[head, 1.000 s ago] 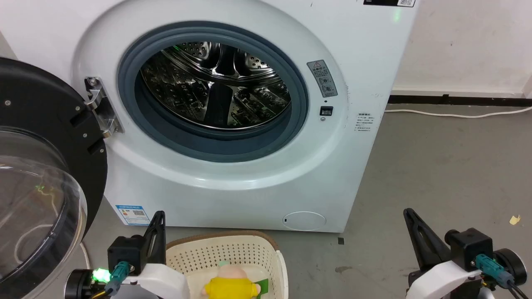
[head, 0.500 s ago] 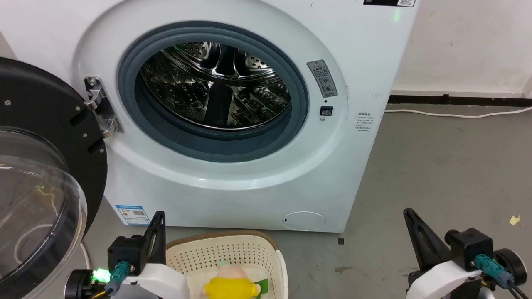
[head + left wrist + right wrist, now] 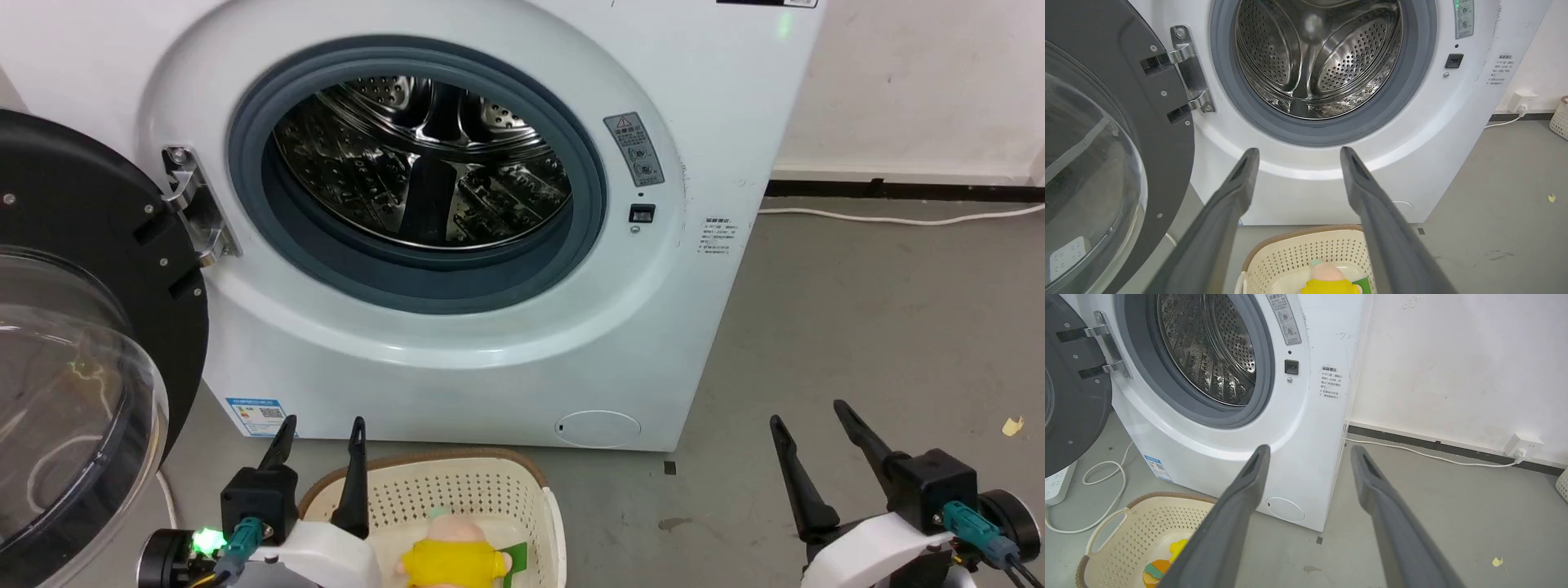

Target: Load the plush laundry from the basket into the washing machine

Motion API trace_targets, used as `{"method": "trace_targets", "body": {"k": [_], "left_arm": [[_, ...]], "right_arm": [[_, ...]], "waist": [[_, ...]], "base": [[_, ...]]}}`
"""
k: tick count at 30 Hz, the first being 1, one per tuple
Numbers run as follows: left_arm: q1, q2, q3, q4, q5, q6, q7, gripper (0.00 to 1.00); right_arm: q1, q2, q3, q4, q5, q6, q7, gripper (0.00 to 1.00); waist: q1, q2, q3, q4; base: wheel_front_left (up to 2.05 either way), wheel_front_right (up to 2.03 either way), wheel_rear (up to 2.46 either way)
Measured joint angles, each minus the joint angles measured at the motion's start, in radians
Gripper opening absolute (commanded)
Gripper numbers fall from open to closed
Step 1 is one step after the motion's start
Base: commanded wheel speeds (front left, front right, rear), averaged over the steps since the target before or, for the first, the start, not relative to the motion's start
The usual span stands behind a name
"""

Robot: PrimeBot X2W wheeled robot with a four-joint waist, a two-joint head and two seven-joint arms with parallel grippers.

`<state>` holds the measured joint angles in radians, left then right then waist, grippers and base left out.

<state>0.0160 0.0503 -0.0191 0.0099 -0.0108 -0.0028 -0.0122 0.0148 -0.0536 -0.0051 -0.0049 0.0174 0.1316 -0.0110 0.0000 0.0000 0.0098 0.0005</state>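
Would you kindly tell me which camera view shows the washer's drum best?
The left wrist view: it looks straight into the drum, holes and paddles sharp. The head view sees it from above; the right wrist view catches it obliquely.

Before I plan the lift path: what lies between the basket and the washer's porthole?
Left wrist view: a bare floor strip, then the washing machine's white front panel below the porthole.

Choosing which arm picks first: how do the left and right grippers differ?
The left gripper stands at the basket's rim, close to the doll; the right gripper is over bare floor, right of the washing machine. The left gripper points near upright in the head view; the right gripper leans left. Both are open.
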Motion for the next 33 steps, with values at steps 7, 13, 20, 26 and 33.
{"method": "trace_targets", "body": {"k": [7,13,20,26,33], "left_arm": [[-0.001,0.0,-0.013,0.026,-0.009,0.0,-0.016,1.0],[-0.029,0.001,-0.03,0.064,-0.016,0.0,-0.024,1.0],[-0.074,0.01,-0.037,0.132,-0.032,-0.009,-0.015,1.0],[-0.128,0.03,-0.047,0.198,-0.045,-0.018,0.005,1.0],[-0.193,0.044,-0.071,0.281,-0.054,-0.032,0.022,1.0]], "right_arm": [[0.0,0.0,-0.008,-0.004,0.006,0.0,-0.016,1.0],[0.0,0.0,-0.013,-0.005,0.021,0.0,-0.03,1.0],[-0.004,0.0,-0.023,-0.009,0.051,0.0,-0.044,1.0],[-0.006,0.0,-0.018,-0.017,0.059,0.0,-0.055,1.0],[-0.025,0.0,-0.016,-0.025,0.081,0.0,-0.071,1.0]], "waist": [[0.0,0.0,0.028,-0.004],[0.0,0.0,0.065,-0.014],[0.0001,0.0001,0.118,-0.03],[0.0001,0.0001,0.165,-0.046],[0.0001,0.0001,0.222,-0.065]], "base": [[0.0,0.0,0.0],[0.0,0.0,0.0],[0.0,0.0,0.0],[0.0,0.0,0.0],[0.0,0.0,0.0]]}}
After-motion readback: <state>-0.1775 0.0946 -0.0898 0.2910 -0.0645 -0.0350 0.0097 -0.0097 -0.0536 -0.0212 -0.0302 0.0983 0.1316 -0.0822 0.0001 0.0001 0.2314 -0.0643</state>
